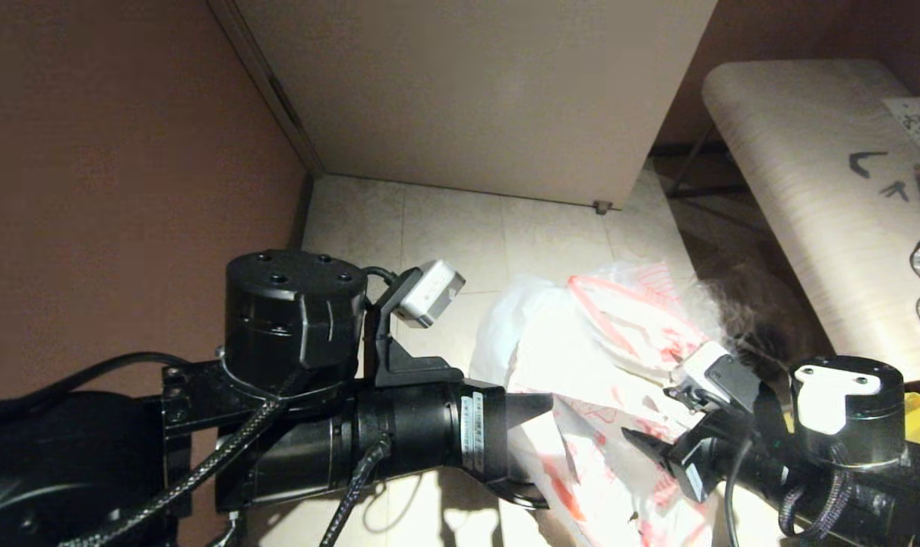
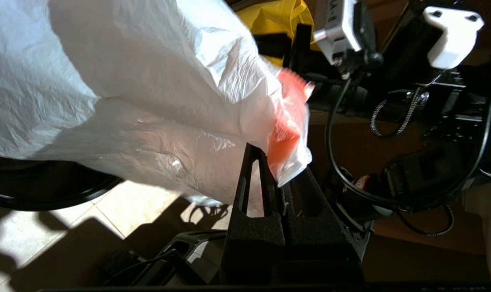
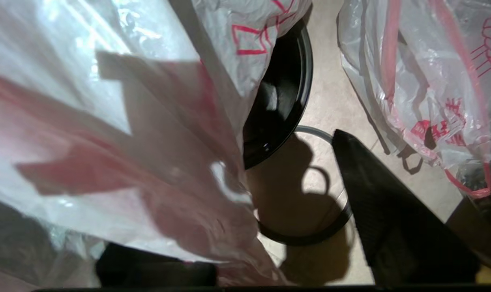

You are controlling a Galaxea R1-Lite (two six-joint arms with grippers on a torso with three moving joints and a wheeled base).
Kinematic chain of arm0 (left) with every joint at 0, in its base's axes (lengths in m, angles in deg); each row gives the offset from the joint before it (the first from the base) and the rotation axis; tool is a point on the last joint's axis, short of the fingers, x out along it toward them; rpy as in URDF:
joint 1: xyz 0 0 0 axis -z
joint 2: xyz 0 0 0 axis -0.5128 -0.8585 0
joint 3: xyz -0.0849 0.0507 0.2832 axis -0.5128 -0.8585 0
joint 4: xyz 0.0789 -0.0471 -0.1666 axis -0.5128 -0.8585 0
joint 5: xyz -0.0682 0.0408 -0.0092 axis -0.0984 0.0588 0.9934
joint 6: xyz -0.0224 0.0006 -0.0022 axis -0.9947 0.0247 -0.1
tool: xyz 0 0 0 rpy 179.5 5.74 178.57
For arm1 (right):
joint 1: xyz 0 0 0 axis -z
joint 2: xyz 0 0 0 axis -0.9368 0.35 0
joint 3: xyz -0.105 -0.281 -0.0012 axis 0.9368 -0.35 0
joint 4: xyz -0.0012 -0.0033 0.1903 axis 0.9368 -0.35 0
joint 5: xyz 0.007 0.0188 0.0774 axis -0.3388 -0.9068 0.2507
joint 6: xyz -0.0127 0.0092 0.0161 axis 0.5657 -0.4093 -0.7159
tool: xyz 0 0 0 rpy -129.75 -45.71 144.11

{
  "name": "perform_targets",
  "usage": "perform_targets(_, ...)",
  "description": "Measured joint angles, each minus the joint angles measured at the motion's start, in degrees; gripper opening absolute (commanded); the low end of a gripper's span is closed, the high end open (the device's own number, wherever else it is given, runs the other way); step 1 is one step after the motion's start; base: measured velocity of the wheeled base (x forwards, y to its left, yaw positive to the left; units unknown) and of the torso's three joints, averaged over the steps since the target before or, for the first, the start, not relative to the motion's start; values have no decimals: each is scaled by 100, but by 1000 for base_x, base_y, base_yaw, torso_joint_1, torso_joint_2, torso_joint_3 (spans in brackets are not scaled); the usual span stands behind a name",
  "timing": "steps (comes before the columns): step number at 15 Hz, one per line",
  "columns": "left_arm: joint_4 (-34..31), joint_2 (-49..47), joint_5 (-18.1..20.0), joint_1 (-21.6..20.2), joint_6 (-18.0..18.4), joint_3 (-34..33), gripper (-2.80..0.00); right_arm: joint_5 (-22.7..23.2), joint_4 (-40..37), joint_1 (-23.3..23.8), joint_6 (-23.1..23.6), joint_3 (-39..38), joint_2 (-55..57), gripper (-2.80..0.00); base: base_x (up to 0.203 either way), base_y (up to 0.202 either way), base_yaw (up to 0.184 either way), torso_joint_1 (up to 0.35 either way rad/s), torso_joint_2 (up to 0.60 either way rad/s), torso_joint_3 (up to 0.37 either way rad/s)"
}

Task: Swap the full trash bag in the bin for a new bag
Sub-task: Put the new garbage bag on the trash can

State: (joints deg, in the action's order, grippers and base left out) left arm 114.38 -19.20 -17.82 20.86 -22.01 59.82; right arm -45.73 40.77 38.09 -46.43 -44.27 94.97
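lighting: hard and warm; plastic of the new bag [image 1: 581, 357] overexposed; sharp shadows cast on floor [image 3: 334, 101]; walls left dim.

Nothing here can really be read. The new bag [image 1: 581, 395] carries red print, but it shows only as outline shapes and smudges, not as letters. A narrow white label [image 1: 472, 433] on the left arm's wrist has tiny dark print, far too small to make out from here.

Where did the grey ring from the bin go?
In the right wrist view the grey hoop lies flat on the floor tiles, beside the black bin and off it.
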Motion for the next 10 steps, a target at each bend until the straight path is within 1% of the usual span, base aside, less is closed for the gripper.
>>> perform_targets(3,-23,22,-3,-23,-4,0,-280,0,42,28,5,-73,112,-280,0,0,0,0,0,0)
perform_targets(4,-122,26,-1,-28,-1,2,-280,0,37,12,5,-103,95,-280,0,0,0,0,0,0)
perform_targets(5,-258,22,4,-28,1,9,-280,-11,-9,-53,-2,-121,61,-280,0,0,0,0,0,0)
perform_targets(7,-282,-16,4,-32,16,13,-280,-14,-226,-210,-24,-181,-40,-280,0,0,0,0,0,0)
perform_targets(8,-282,-34,1,-32,25,9,0,-16,-296,-304,-112,-217,-91,-280,0,0,0,0,0,0)
perform_targets(10,-295,-29,-1,-26,41,6,0,-22,-328,-484,-271,-277,-178,-280,0,0,0,0,0,0)
